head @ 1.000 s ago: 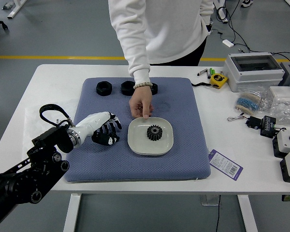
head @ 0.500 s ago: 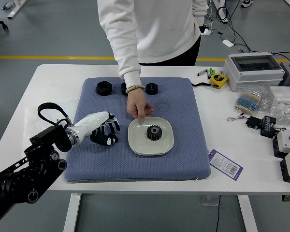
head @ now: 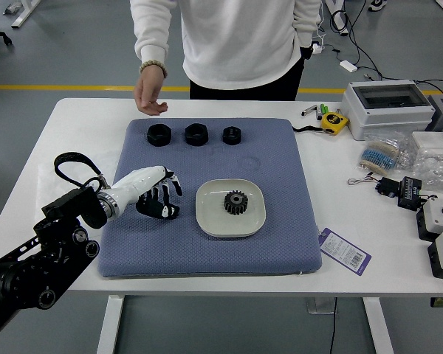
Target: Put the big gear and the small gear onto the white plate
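The robot's black left arm [head: 55, 254] is reaching in from the left, over the white table [head: 362, 279]. Its left hand [head: 159, 198] is sitting low over the left part of the blue mat [head: 280, 251]. The hand is being fairly open, with its fingers bending a little and spreading apart, and it is holding nothing that I can see. It is pointing toward the plate but is not touching it.

Past the mat's far left corner, a person's hand [head: 149, 94] is hanging loosely over the far edge of the table, wearing a bracelet [head: 153, 66] and holding nothing. The person [head: 236, 44] is standing at the far side in a white top.

Three round black things [head: 196, 134] are lying in a row along the far part of the mat. Nearer, in the middle, the white plate [head: 230, 227] is resting flat on the mat. One black gear [head: 236, 202] with little teeth is lying flat on the plate, near its middle. I can't tell if it is the big gear or the small one.

To the right, a purple and white tag [head: 345, 251] is lying beside the mat. A yellow tape measure [head: 334, 122] is sitting near the far right corner. Farther right, a gray box [head: 387, 110] is standing behind some clear bags [head: 376, 156], and black parts [head: 407, 193] with wires are lying nearer. At the right edge, a box with a blue button [head: 437, 215] is sitting.
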You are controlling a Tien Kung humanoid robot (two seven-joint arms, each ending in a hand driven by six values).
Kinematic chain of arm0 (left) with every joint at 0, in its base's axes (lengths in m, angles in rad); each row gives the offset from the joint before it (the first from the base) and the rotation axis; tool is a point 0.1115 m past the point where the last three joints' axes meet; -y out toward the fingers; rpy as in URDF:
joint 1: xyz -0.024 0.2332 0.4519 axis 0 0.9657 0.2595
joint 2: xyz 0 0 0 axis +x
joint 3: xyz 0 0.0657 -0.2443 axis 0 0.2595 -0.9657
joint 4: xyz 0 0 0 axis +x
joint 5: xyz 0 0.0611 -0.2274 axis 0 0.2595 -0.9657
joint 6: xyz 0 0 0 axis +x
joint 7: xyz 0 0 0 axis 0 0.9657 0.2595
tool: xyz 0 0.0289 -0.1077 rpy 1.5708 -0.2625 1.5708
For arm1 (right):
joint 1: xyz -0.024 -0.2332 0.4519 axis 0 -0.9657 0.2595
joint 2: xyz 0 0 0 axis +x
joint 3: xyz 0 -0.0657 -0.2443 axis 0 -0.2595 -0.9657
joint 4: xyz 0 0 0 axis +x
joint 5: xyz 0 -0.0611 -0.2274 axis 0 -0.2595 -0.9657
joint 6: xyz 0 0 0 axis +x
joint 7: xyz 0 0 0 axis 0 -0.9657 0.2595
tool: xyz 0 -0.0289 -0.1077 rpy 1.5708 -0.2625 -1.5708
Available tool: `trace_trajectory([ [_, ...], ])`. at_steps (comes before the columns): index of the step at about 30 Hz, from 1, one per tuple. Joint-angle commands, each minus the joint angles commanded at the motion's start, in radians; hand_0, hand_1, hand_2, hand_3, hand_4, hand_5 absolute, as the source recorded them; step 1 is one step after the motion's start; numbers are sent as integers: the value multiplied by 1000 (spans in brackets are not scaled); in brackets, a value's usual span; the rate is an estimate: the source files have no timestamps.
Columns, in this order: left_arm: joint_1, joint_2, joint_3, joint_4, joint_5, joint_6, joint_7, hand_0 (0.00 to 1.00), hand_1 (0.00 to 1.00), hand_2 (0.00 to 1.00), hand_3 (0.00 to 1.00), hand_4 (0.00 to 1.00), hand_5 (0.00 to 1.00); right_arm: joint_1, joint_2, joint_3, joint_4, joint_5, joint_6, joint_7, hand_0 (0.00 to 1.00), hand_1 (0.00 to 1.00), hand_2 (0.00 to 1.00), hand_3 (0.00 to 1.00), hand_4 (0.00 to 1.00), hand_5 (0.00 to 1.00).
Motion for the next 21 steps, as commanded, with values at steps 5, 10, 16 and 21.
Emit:
trace_trajectory([
  [5,3,4,-17,-42,-7,0,-4,205,228,334,516,788,2,-1,0,2,0,-2,0,-1,648,647,732,581,841,680],
  [10,6,7,-22,-72,2,-13,-5,259,405,515,585,891,107,-2,1,2,0,-3,-1,-1,648,646,731,580,841,680],
  [16,5,9,-19,-67,21,-55,8,343,481,546,618,996,171,-4,1,3,0,-4,-1,-2,648,646,732,580,841,680],
  [21,4,8,-8,-43,32,-71,2,379,523,570,652,998,207,-6,1,6,0,-8,-1,-3,647,647,732,581,841,680],
])
